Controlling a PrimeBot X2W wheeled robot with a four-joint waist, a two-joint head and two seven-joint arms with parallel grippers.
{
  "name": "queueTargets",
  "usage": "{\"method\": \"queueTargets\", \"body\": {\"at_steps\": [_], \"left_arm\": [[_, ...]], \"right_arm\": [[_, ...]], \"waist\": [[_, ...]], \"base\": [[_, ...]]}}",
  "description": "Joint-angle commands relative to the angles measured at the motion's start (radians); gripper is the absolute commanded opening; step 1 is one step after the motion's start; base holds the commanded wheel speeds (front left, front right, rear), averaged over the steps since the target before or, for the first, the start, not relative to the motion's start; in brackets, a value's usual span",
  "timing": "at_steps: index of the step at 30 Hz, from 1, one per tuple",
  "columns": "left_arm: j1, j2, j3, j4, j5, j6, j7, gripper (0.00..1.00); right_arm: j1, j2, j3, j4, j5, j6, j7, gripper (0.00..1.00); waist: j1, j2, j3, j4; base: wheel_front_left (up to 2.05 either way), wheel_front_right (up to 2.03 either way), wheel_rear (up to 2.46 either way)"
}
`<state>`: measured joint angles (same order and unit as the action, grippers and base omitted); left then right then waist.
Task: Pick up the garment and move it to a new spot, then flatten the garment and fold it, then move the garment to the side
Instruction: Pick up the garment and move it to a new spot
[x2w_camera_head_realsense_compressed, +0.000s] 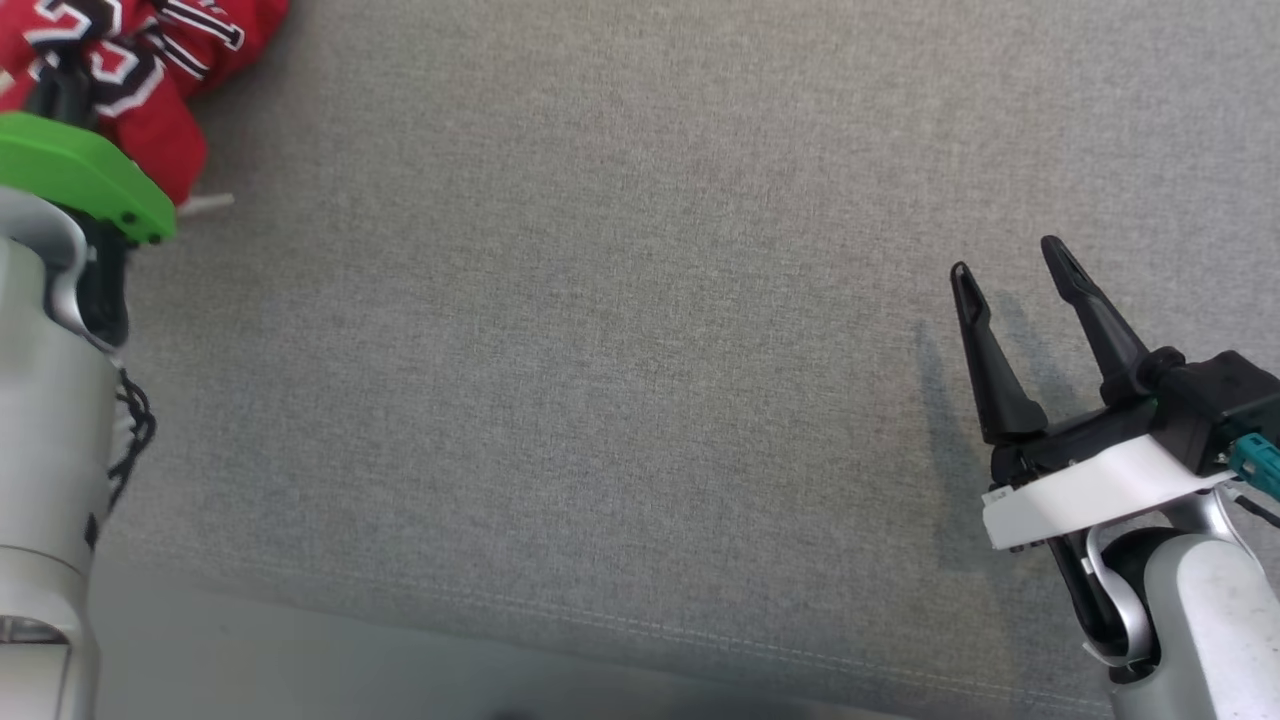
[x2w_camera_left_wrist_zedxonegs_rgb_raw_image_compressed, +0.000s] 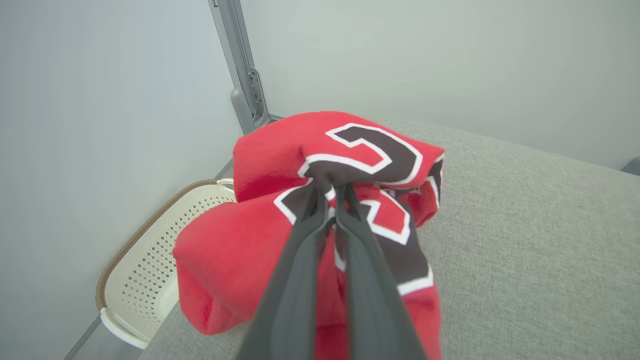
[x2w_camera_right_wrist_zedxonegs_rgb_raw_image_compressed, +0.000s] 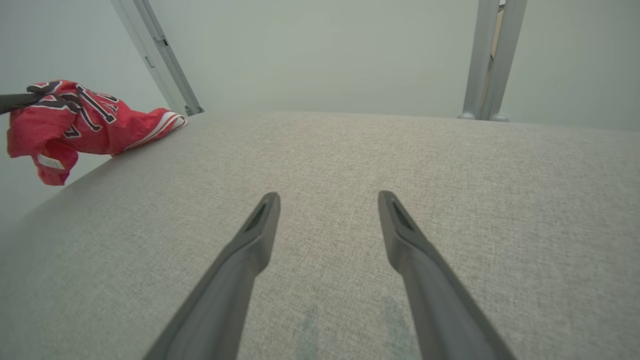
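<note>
One garment (x2w_camera_head_realsense_compressed: 160, 125), red, bunched at 10 o'clock, at the corner of the grey pad (x2w_camera_head_realsense_compressed: 640, 350). Two grippers. Left gripper (x2w_camera_left_wrist_zedxonegs_rgb_raw_image_compressed: 330, 192): jaws pinched narrow on a fold of the garment. Right gripper (x2w_camera_head_realsense_compressed: 1007, 260), 4 o'clock: jaws wide, holding nothing, over the pad. One basket (x2w_camera_left_wrist_zedxonegs_rgb_raw_image_compressed: 145, 270) beside the pad's edge.

The counter (x2w_camera_head_realsense_compressed: 640, 350) is covered from edge to edge in grey woven fabric that lies flat and smooth. A stitched seam (x2w_camera_head_realsense_compressed: 640, 627) runs along its near edge. At the far left corner sits a bunched red jersey (x2w_camera_head_realsense_compressed: 165, 135) (black numerals outlined in white, striped trim at one end). Part of it rests on the fabric and part droops over the counter's left edge, where a small white label (x2w_camera_right_wrist_zedxonegs_rgb_raw_image_compressed: 48, 161) hangs from it.
</note>
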<state>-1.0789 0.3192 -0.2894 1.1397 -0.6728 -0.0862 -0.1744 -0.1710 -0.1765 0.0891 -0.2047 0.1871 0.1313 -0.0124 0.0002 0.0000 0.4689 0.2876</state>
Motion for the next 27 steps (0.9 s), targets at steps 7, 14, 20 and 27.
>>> {"method": "queueTargets", "body": {"at_steps": [7, 14, 20, 27], "left_arm": [[-0.052, 0.061, -0.060, -0.137, 0.114, 0.058, -0.084, 0.00], [0.057, 0.041, -0.106, -0.341, 0.170, 0.116, -0.089, 0.00], [0.239, 0.013, -0.161, -0.561, 0.178, 0.174, -0.012, 0.00], [0.383, -0.025, -0.266, -0.740, 0.205, 0.210, 0.117, 0.00]], "right_arm": [[0.030, 0.049, 0.004, 0.059, 0.016, -0.001, -0.055, 1.00], [0.060, 0.082, -0.006, 0.092, 0.026, -0.001, -0.089, 1.00], [0.075, 0.103, 0.004, 0.114, 0.034, -0.001, -0.111, 1.00], [0.058, 0.118, 0.011, 0.134, 0.052, -0.001, -0.145, 1.00]], "waist": [[-0.0002, 0.0000, -0.157, -0.053], [-0.0002, 0.0000, -0.238, -0.135], [-0.0002, 0.0000, -0.268, -0.250], [-0.0002, 0.0000, -0.233, -0.414]], "base": [[0.00, 0.00, 0.00], [0.00, 0.00, 0.00], [0.00, 0.00, 0.00], [0.00, 0.00, 0.00]]}}
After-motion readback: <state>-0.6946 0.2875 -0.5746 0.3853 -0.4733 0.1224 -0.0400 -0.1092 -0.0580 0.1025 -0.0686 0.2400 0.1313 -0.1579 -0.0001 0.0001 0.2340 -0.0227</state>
